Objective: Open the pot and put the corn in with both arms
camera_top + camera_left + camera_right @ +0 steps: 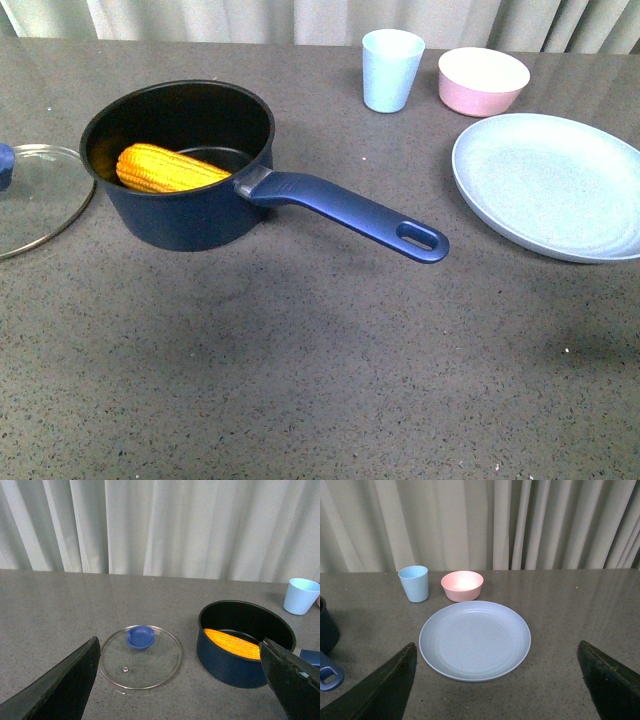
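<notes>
The navy pot stands uncovered on the grey table, its long blue handle pointing right. The yellow corn lies inside it, leaning on the pot's left wall; the left wrist view shows the same corn in the pot. Its glass lid with a blue knob lies flat on the table beside the pot. My left gripper is open, raised above and back from lid and pot. My right gripper is open too, hanging over the table near the plate. Neither arm shows in the front view.
A light-blue plate lies to the right of the pot handle. Behind it stand a light-blue cup and a pink bowl. The lid reaches the front view's left edge. A pale curtain hangs behind the table.
</notes>
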Robot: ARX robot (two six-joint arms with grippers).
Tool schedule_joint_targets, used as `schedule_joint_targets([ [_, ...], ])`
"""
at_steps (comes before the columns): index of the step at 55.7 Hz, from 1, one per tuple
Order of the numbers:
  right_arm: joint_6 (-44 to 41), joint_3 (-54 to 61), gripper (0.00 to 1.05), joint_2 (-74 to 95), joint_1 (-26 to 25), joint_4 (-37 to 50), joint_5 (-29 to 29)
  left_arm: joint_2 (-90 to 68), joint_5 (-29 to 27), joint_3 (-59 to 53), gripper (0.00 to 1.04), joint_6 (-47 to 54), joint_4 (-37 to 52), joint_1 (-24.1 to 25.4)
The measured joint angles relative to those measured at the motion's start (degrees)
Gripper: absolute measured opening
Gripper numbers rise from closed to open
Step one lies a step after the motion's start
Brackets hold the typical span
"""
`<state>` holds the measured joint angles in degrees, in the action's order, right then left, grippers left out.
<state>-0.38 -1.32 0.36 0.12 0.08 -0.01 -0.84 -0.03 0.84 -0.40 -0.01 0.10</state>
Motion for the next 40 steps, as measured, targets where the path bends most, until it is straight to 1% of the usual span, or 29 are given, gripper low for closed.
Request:
schedule_joint_targets([
  [1,0.07,0.0,0.97,0.0,0.0,0.0,0.0,0.0,0.0,0.0,0.96,0.0,0.0,0.0],
  [5,0.07,0.0,0.95,0.0,0.0,0.0,0.0,0.0,0.0,0.0,0.96,0.0,0.0,0.0],
  [40,0.07,0.0,0.96,0.0,0.0,0.0,0.0,0.0,0.0,0.0,0.96,0.0,0.0,0.0],
])
